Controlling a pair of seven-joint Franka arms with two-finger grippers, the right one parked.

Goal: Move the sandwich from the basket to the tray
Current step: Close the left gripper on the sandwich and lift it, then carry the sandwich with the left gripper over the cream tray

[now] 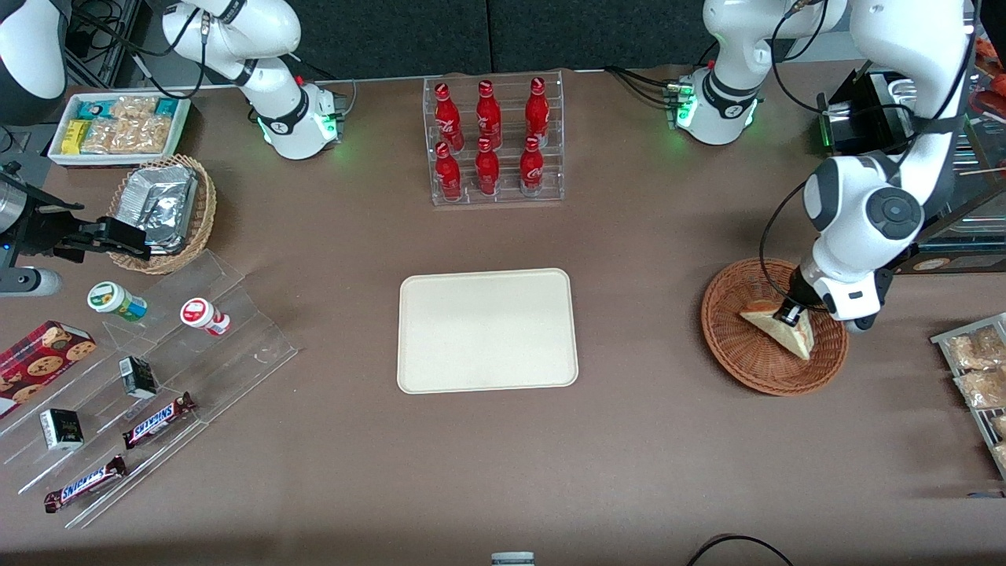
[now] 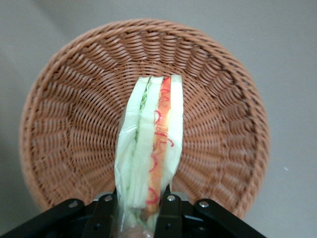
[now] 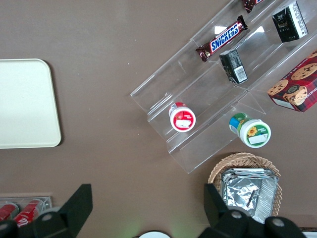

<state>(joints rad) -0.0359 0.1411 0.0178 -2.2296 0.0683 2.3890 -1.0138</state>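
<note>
— Where is the left arm's black two-finger gripper [image 2: 141, 208]?

— Above the wide, shallow round reddish-brown wicker basket [image 1: 731, 346], at the working arm's end of the table. Its 2 fingers [image 2: 171, 210] are clamped narrow on 1 end of the small triangular wedge sandwich [image 2: 151, 153] of pale white bread, one finger against each bread face.

— And how does the sandwich sit?

— On edge between the fingers, its cut side toward the wrist camera: green filling along one bread slice, red-orange along the other, under a clear wrap. In the front view the wedge [image 1: 774, 326] lies over the basket's woven floor, and I cannot tell whether it is touching the weave or just above it.

— Where is the flat cream-coloured rectangular plastic tray [image 1: 487, 330]?

— At the middle of the brown table [image 1: 629, 440], well apart from the basket, with nothing on it.

— What else stands around?

— A clear acrylic rack holding 6 red bottles [image 1: 491, 141] stands farther from the front camera than the tray. Toward the parked arm's end: a smaller tan wicker basket of silver foil packets [image 1: 161, 208], a white box of snack packets [image 1: 118, 126], and a clear stepped display [image 1: 157, 377] carrying 2 Snickers bars [image 1: 157, 419].
</note>
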